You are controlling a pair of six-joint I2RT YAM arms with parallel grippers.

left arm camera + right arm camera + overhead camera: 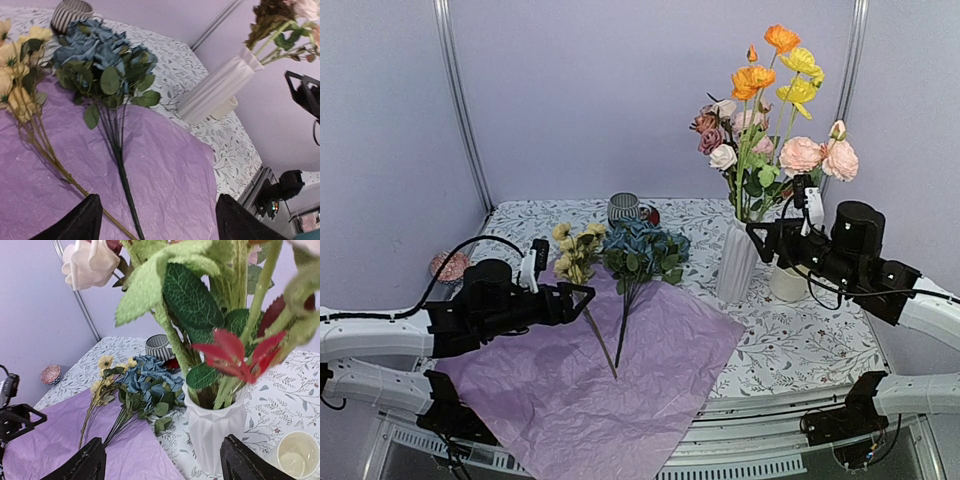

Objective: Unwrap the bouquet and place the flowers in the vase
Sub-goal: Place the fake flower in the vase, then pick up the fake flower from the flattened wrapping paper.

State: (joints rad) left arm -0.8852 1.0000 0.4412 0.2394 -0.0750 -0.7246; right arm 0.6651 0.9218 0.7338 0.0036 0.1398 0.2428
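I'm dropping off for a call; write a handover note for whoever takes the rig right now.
Left hand: open, empty, over the tissue paper beside the loose stems.
Right hand: open, empty, by the neck of the vase.
Done: paper opened flat; pink, orange and yellow flowers stand in the vase.
To do: blue roses and cream-yellow roses lie with stems on the paper; move both into the vase.

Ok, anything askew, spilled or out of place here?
Nothing spilled or broken. The vase stands upright. Only oddity: the paper hangs over the table's near edge, with the yellow bunch and the blue bunch lying on it.
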